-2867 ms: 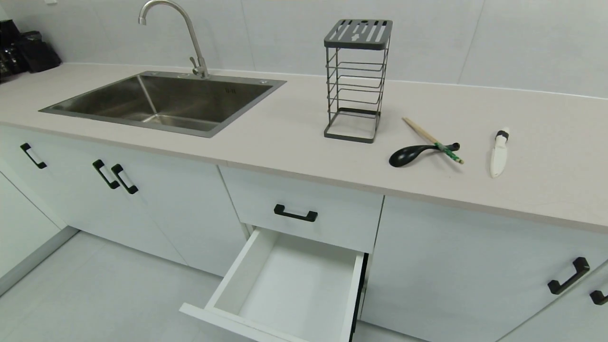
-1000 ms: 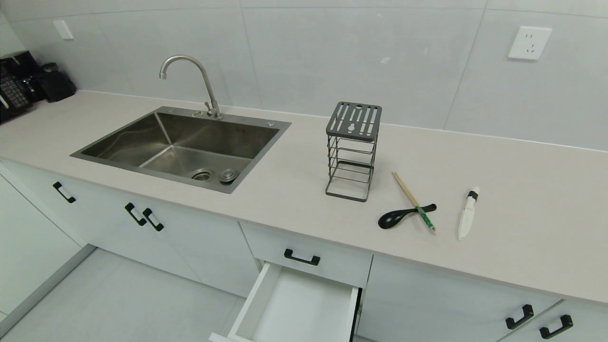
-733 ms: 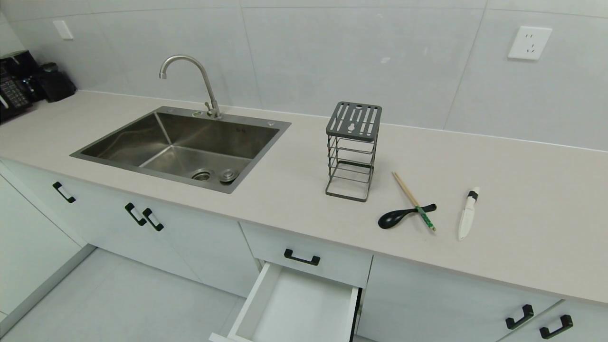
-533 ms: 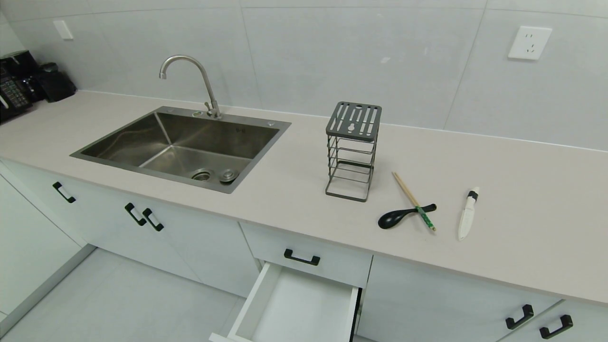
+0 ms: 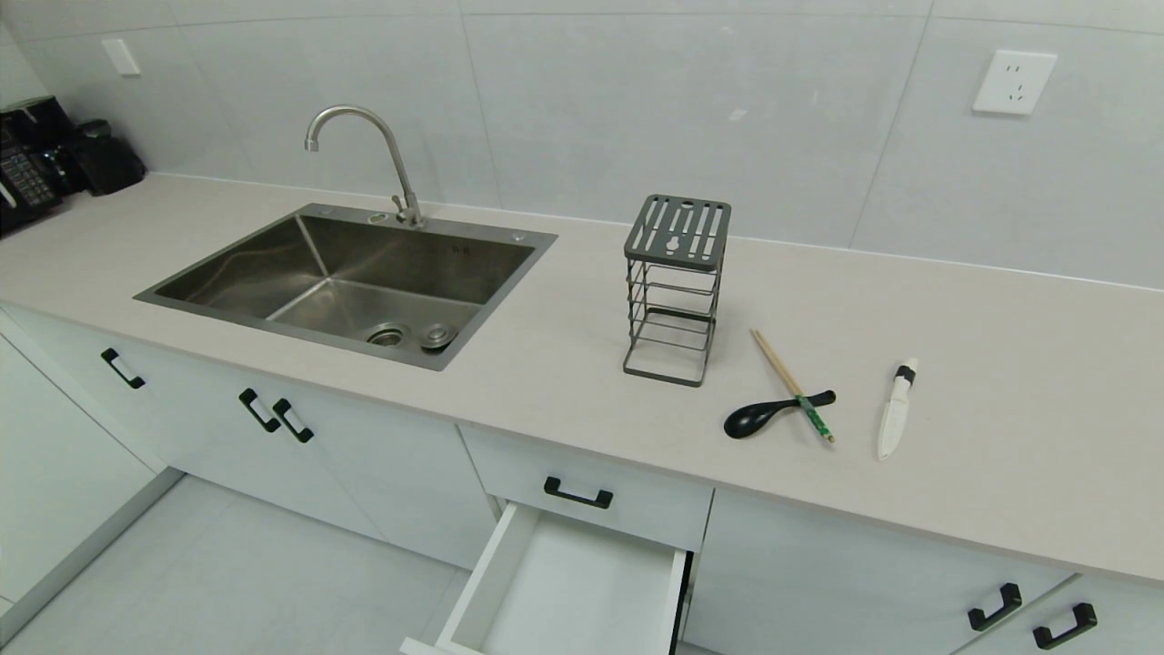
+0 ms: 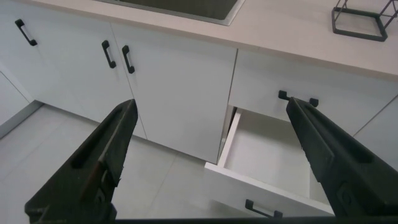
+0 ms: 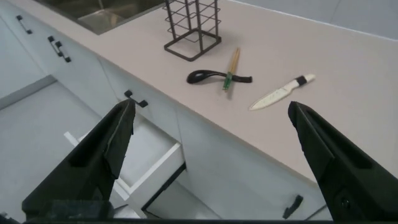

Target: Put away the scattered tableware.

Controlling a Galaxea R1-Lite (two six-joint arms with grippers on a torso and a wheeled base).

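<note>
A black spoon (image 5: 768,414) lies on the countertop (image 5: 564,364) with a pair of wooden chopsticks (image 5: 789,384) crossed over its handle. A white knife (image 5: 896,409) with a black band lies to their right. A dark wire utensil rack (image 5: 675,289) stands upright just left of them. The right wrist view looks down on the spoon (image 7: 208,76), chopsticks (image 7: 231,67), knife (image 7: 281,92) and rack (image 7: 193,28). My right gripper (image 7: 210,107) hangs open in front of the counter, holding nothing. My left gripper (image 6: 210,107) is open before the cabinet fronts.
A lower drawer (image 5: 473,582) stands pulled out below the counter, its white inside (image 6: 267,155) bare. A steel sink (image 5: 227,273) with a tap (image 5: 364,146) is at the left. Black appliances (image 5: 55,164) sit at the far left. A wall socket (image 5: 1014,82) is behind.
The head view has shifted since the earliest frame, now showing more wall and less of the drawer. The tableware and rack have not moved on the counter.
</note>
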